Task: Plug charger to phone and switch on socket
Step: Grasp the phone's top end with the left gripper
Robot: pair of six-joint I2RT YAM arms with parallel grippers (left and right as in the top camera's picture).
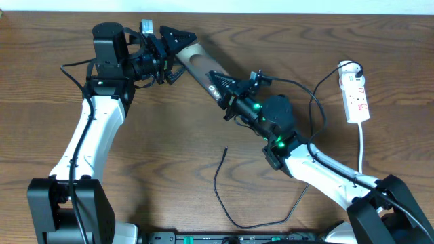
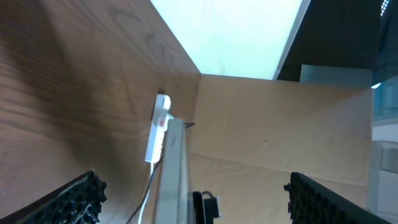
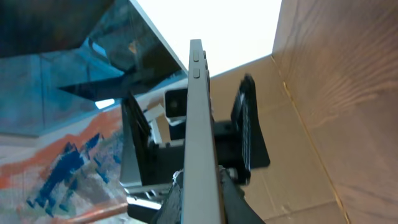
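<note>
Phone [image 1: 198, 62] is off the worktop [image 1: 169, 149], far side, left of centre. The right tool [image 1: 220, 81] is clenched on its right end. The right wrist view shows it edge-on, one finger on each face, so the grip pinches the flat sides and leaves the edges free.

The left tool [image 1: 173, 54] is released. Its pads [image 2: 84, 199] are spread wide and the phone's left end sits in the gap, with no contact that I can see. My read: a handover or a two-arm brace, so one arm can steady the phone while the other goes for the plug. I can't tell which end has the port.

Charger [image 1: 218, 186] lies loose on the worktop, near centre, with its tip [image 1: 226, 149] pointing far. It is well apart from the phone and neither tool is on it, so plug-in is not yet done. Its other end runs under the right arm and is plugged into the socket.

Socket [image 1: 357, 95] sits at the far right, with its cord [image 1: 361, 146] trailing toward the near side. The switch state is too small to read.

No containers in view.
</note>
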